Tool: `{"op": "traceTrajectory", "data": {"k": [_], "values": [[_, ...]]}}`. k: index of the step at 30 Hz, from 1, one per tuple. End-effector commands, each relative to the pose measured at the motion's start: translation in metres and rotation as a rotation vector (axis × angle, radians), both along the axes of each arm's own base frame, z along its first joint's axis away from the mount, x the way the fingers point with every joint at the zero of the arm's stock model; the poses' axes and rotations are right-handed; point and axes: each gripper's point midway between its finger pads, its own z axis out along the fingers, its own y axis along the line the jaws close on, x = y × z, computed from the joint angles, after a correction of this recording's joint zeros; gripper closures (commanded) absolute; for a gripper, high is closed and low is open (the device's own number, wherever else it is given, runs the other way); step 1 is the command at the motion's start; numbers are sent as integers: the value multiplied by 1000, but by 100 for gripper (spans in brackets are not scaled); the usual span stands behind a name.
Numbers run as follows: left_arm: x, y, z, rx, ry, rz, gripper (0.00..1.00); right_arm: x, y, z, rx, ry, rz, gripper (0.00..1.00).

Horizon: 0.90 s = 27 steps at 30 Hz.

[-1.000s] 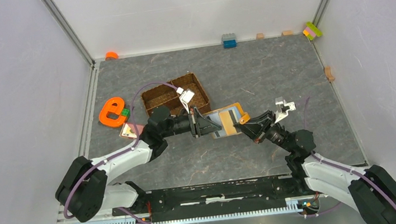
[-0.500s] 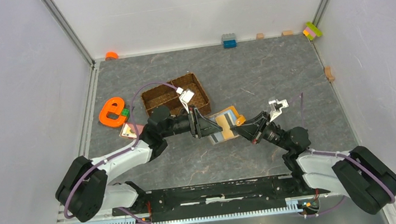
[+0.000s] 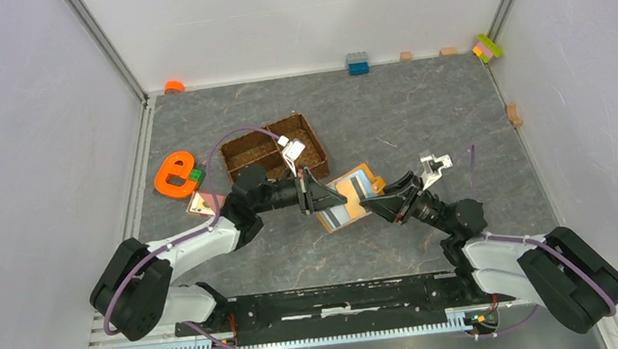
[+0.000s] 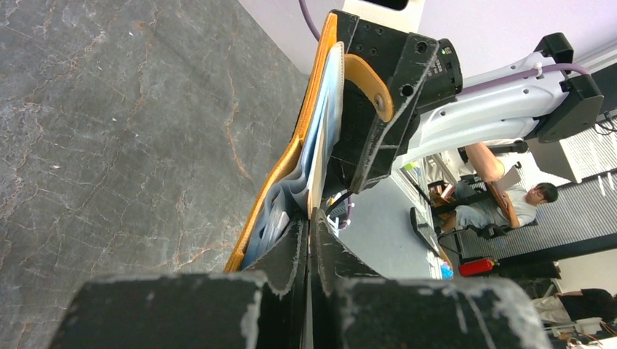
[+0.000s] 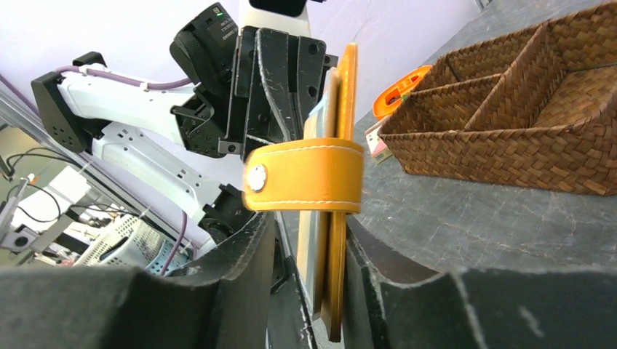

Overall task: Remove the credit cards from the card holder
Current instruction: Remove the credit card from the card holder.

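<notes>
Card holder [image 5: 348,102] is roughly level above the bench, between both arms. My left jaws are pinched, apparently on a credit card [image 4: 324,138]. Right jaws straddle the holder loosely. Risk: unclamped, it drops or follows the card.

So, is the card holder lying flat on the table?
No, the card holder is up in the air, not on the table.

card holder [image 5: 320,182]: roughly level between fingers [image 5: 225,291] | woven tray [image 5: 509,109]: behind
</notes>
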Motion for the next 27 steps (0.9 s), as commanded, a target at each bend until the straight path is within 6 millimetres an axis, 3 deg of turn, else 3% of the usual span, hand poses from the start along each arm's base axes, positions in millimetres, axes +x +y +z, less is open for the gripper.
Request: {"op": "traceTrajectory", "data": {"k": [1, 5, 12, 18, 21, 27], "values": [[2, -1, 22, -43, -64, 4, 98, -4, -5, 31, 57, -136, -23, 58], [3, -1, 20, -34, -62, 5, 98, 0, -8, 30, 37, -143, -55, 59], [1, -1, 21, -36, -60, -4, 98, 8, -16, 25, 14, -143, -134, 89], [0, -1, 23, -38, -66, -7, 98, 14, -23, 28, 24, -141, -189, 100], [0, 0, 23, -38, -71, -3, 98, 14, -27, 16, 7, -110, -204, 100], [0, 2, 25, -41, -82, 4, 98, 18, -29, 10, 7, -73, -210, 100]]}}
